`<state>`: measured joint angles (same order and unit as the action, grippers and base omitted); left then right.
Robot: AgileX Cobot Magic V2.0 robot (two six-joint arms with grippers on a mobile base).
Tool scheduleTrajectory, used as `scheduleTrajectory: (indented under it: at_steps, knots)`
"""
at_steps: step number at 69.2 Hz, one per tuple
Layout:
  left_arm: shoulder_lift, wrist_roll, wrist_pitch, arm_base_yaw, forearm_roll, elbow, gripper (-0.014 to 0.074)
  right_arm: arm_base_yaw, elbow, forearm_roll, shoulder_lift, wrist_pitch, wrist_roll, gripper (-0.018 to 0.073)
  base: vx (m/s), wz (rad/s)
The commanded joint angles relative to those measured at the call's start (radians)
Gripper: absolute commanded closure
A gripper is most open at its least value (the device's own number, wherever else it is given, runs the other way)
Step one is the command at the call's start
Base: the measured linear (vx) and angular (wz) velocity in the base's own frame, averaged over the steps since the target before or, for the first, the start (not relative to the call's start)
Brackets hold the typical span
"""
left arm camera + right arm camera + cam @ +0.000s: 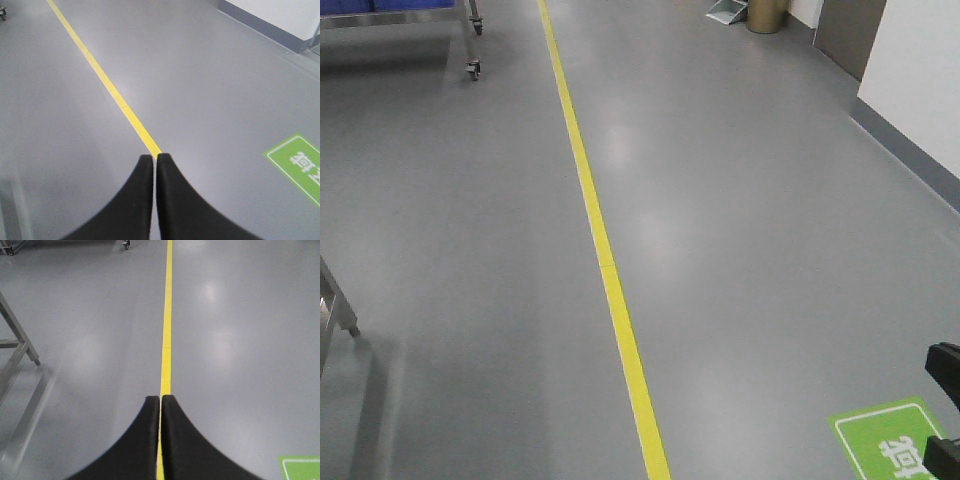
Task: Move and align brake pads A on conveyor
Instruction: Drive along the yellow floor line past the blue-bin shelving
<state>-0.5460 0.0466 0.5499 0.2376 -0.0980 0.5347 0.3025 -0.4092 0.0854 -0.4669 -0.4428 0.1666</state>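
Left end effector [155,159] and right end effector [160,399] pressed together, empty, above floor [770,250]; pads, conveyor unseen, so best keep arms tucked while driving.

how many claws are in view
2. Left claw, shut, low in the left wrist view over the yellow line; right claw, shut, low in the right wrist view over the same line. None hidden.

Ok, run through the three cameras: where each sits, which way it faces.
Front view: on the robot, tilted down along the grey floor and yellow line; a dark robot part at right edge.
Left wrist: behind the shut left jaws, facing the floor ahead.
Right wrist: behind the shut right jaws, line centred.
All share the yellow line and green floor sign.
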Motion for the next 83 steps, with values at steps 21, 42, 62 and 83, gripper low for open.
scheduleTrajectory:
  at_steps: [21, 42, 62, 83]
  knots:
    - [-0.007, -0.004, -0.063, 0.005, -0.004, 0.026, 0.0603, -0.003, -0.030, 0.010, -0.003, 0.067, -0.012, 0.0569, 0.52, 0.10]
    - [-0.007, -0.004, -0.063, 0.005, -0.004, 0.026, 0.0603, -0.003, -0.030, 0.010, -0.003, 0.067, -0.012, 0.0569, 0.51, 0.14]
    - [-0.007, -0.004, -0.063, 0.005, -0.004, 0.026, 0.0603, -0.003, -0.030, 0.010, -0.003, 0.067, -0.012, 0.0569, 0.49, 0.14]
    - [-0.007, -0.004, -0.063, 0.005, -0.004, 0.026, 0.0603, -0.003, -0.030, 0.010, -0.003, 0.067, -0.012, 0.0569, 0.49, 0.13]
